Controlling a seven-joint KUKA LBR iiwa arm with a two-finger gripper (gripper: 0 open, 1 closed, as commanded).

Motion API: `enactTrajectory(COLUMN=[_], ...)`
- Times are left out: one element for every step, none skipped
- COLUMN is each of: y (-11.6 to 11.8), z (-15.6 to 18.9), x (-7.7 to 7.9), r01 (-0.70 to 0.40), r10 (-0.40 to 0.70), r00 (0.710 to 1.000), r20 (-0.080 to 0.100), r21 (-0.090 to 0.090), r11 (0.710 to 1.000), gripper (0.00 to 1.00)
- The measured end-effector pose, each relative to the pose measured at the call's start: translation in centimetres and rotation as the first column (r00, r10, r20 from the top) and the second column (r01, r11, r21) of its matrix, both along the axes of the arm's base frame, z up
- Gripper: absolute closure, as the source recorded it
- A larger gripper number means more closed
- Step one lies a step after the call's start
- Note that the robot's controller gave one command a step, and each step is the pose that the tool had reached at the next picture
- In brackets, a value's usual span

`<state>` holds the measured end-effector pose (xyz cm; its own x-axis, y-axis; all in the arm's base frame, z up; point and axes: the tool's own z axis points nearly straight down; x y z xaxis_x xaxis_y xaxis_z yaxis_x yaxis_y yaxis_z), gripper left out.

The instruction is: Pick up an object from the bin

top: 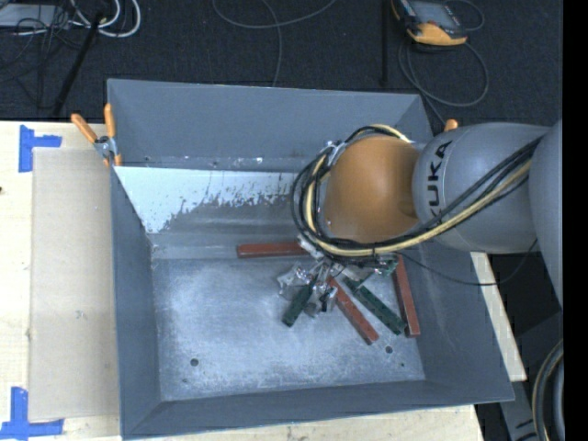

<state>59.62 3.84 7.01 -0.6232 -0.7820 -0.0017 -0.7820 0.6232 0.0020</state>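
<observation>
We see the grey metal bin [230, 375] with the arm [478, 191] reaching in from the right, its wrist under a rounded orange cover [367, 191] that is ringed by black and yellow cables [308, 205]. The tool [310, 288] sits low over the bin's floor, somewhat right of the middle, down among a small cluster of flat bars. Nearest to it is a dark green bar [296, 310], which lies slanted on the floor with its lower end pointing toward the front left. Its upper end runs in under the tool's metal parts, and we cannot tell whether the two touch. We cannot tell how far the tool is open, because the cover and the wrist hide much of it from above. Nor can we tell whether it has hold of anything. Just right of the tool a slanted red-brown bar [356, 318] runs down toward the front right, and beside it a second green bar [378, 309] lies at much the same slant. Farther right, a steep red-brown bar [407, 303] lies near the bin's right wall. Behind the tool, close to the foot of the back wall, a long red-brown bar [266, 249] lies almost level across the floor, its right end passing in under the cables.
</observation>
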Motion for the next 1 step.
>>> enactTrajectory(y=[-0.82], z=[14.34], x=[0.22], r01=[-0.148], r10=[0.148], r00=[0.989], r20=[0.01], r21=[-0.002], r11=[0.989], gripper=[1.0])
